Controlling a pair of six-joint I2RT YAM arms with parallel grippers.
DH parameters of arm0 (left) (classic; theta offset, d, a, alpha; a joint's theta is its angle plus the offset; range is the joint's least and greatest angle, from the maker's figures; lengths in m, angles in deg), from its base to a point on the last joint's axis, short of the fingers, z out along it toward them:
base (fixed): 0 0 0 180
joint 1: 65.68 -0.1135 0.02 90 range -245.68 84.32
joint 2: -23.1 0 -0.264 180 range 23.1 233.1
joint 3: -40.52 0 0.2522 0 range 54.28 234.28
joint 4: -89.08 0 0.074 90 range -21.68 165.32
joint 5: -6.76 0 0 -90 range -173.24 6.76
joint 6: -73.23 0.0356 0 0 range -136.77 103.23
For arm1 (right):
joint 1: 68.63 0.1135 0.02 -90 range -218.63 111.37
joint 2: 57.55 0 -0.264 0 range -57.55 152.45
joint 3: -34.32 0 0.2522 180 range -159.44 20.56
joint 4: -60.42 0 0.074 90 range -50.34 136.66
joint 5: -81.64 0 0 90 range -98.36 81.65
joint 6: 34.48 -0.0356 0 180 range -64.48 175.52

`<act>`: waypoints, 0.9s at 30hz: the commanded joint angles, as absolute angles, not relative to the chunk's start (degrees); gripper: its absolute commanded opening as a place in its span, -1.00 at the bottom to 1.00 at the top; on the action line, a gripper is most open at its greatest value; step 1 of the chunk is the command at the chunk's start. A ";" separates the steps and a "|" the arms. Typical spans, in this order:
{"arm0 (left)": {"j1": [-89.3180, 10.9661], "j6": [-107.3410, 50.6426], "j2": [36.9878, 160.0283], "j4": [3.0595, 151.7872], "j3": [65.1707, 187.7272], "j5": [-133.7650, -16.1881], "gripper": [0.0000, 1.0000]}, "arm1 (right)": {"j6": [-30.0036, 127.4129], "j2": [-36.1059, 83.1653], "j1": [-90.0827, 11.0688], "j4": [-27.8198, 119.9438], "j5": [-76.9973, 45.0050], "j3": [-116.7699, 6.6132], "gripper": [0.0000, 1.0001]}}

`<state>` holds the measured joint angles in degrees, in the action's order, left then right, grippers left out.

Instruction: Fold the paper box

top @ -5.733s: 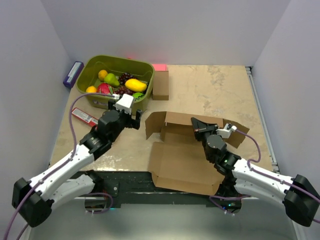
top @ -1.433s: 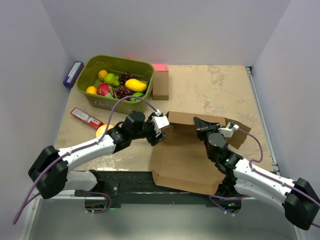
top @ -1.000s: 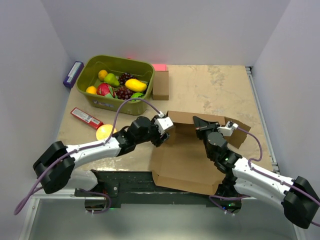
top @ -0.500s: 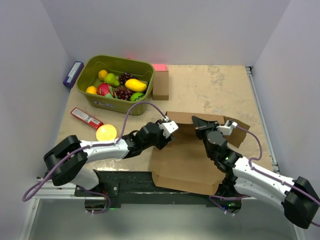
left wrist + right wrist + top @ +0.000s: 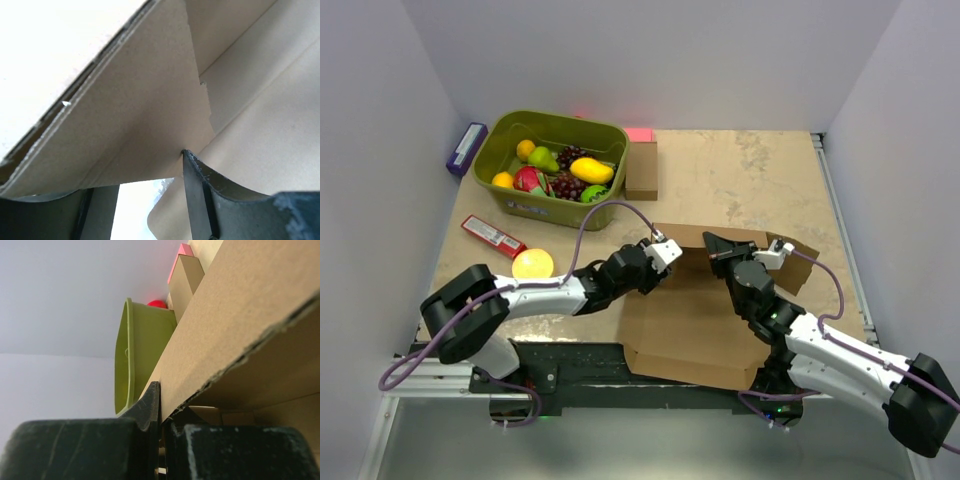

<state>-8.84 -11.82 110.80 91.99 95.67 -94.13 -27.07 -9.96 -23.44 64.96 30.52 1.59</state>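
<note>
Left gripper [image 5: 652, 272] sits at the box's left rear corner. Its arm stretches low across the table just beside a flat yellow disc, and a careless sweep of that forearm could send the disc sliding. The jaws stand apart with light showing between them. In the wrist view the lower edge of the left flap [image 5: 150, 110] hangs at their mouth, just touching one finger [image 5: 200, 195], so nothing is gripped. If they close while the flap sits this shallow, they would likely catch only its edge, and the flap could slip out or crumple away from its crease.

The paper box [image 5: 685, 320] lies between the two arms at the near side of the table. Its floor panel is flat, its front lip rests over the dark base plate [image 5: 570, 360], and its back wall stands up. Because the sheet is loose on the table, a sideways push from the left could slide the whole thing rather than fold it.

The right gripper [image 5: 711, 246] is closed on the top edge of the back wall, as far as the wrist view shows, and holds that wall upright. A hard pull from the left side could drag the wall out of this pinch or tear it there. Further right, the right flap [image 5: 798, 262] lies splayed outward and is not folded in. Judging from that, the sides are not yet tucked.
</note>
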 commanded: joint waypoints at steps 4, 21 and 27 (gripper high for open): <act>-7.58 -13.70 112.22 100.27 97.08 -97.92 0.12 | -24.64 -8.86 -22.58 58.70 27.94 0.69 -1.00; -6.44 -10.44 116.00 103.09 97.52 -105.73 -0.31 | -25.78 -10.35 -21.70 55.98 28.03 -0.71 -1.00; -6.00 -10.00 117.14 103.36 97.43 -110.48 -0.66 | -26.13 -10.27 -21.61 54.92 28.12 -0.98 -1.00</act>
<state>-6.83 -12.74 115.57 99.72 95.75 -107.47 -28.55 -10.77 -23.23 60.98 31.41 0.55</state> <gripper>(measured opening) 0.250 0.029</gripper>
